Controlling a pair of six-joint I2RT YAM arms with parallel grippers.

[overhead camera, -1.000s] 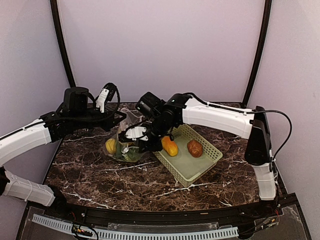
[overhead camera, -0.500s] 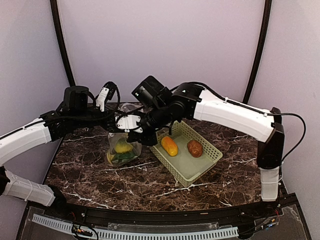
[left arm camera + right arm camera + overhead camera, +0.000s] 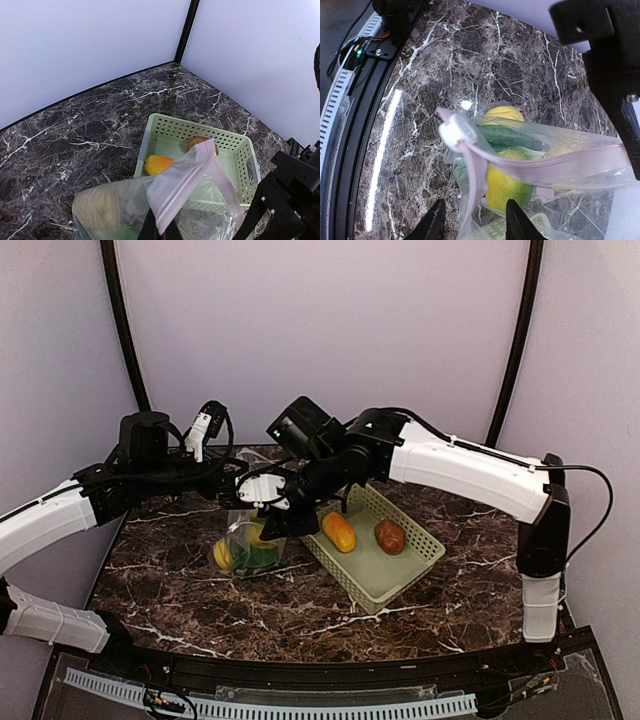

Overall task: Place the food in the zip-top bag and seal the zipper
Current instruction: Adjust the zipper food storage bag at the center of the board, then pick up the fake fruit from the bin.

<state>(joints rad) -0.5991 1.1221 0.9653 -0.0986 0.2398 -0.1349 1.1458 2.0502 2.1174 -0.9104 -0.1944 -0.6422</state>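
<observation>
Over bench (image 3: 180, 590) centre, left hand (image 3: 160, 230) pinched zip-top bag (image 3: 245, 545) mouth, lemon (image 3: 502, 185) inside. Right hand (image 3: 472, 222) part-open astride zipper (image 3: 560, 162). Orange piece (image 3: 339, 531) + potato (image 3: 389, 536) sat in basket (image 3: 410, 560): loading prob unfinished, next needs right hand clear, fetch those.

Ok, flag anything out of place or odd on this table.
Nothing spilled or damaged. The orange piece and brown potato lie in the pale green basket, outside the zip-top bag, whose zipper gapes open.

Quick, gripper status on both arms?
Left gripper: closed on the zip-top bag, pinching its mouth edge.
Right gripper: open, with the bag's edge hanging between its fingers.
</observation>
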